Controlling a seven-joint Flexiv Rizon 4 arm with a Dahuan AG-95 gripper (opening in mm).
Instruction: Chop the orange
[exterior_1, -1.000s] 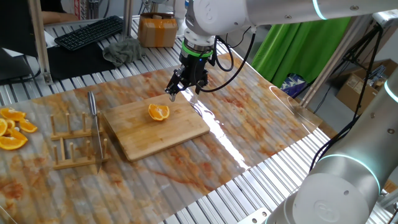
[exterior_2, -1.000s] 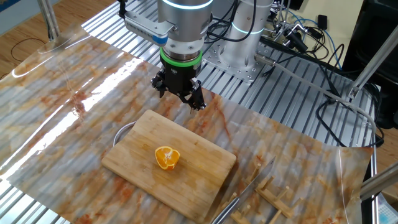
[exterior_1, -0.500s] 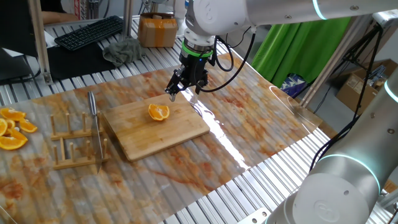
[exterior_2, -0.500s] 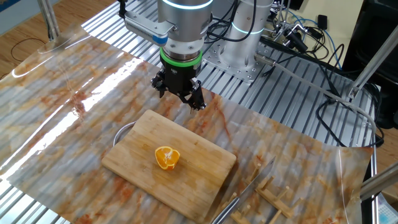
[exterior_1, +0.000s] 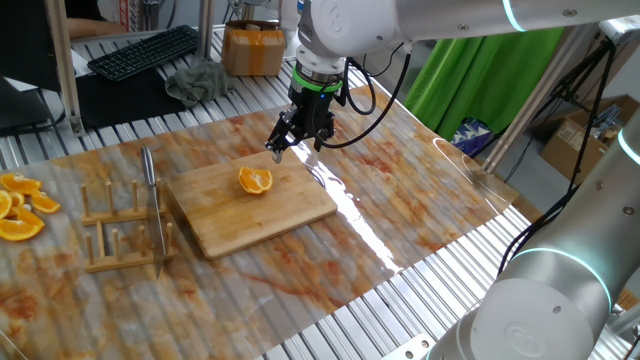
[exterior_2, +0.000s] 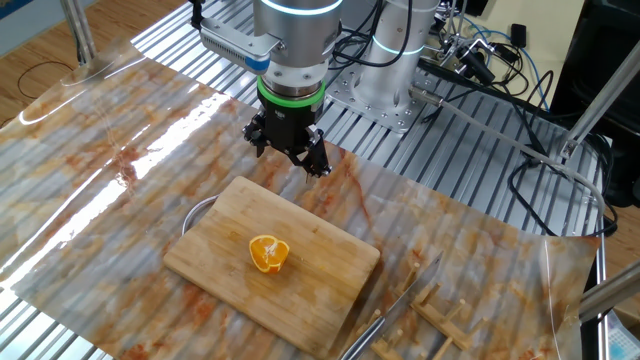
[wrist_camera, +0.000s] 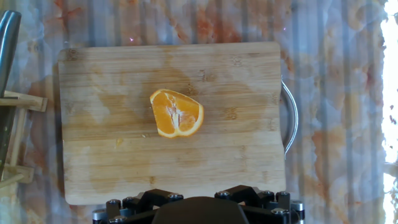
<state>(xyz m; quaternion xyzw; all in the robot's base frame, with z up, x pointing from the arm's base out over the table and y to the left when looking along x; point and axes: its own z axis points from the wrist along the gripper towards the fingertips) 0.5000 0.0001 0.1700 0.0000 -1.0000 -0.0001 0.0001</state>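
While the arm (exterior_2: 300, 40) hangs over the far side of the table (exterior_1: 420, 200), its gripper (exterior_1: 297, 139) points straight down with the fingers spread wide and nothing between them. It hovers above the table's marbled plastic sheet (exterior_2: 120, 190), just off the edge of the cutting board (exterior_1: 250, 205) and not touching it. In the hand view the dark base of the gripper (wrist_camera: 199, 208) and the spread fingers on both sides of it show at the bottom of the picture.

Covering most of the ribbed metal table, the sheet is streaked with rusty orange stains and shines where the light hits it. On it lies the wooden cutting board (exterior_2: 275, 262), a rectangle with a metal handle (wrist_camera: 290, 121) at one short end.

Beside the board stands a small wooden rack (exterior_1: 125, 228) of upright pegs, with a knife (exterior_1: 153, 205) resting across it, blade toward the front edge of the table. In the other fixed view the knife (exterior_2: 395, 305) and a corner of the rack (exterior_2: 440, 320) sit near the board's lower right corner.

At the table's left end a heap of orange slices (exterior_1: 20, 208) lies on the sheet, well apart from the board.

Near the middle of the board sits the orange (exterior_1: 255, 181), a small cut piece with its bright flesh facing up and a paler rind edge (wrist_camera: 177, 114). It lies alone, clear of the gripper (exterior_2: 288, 148).
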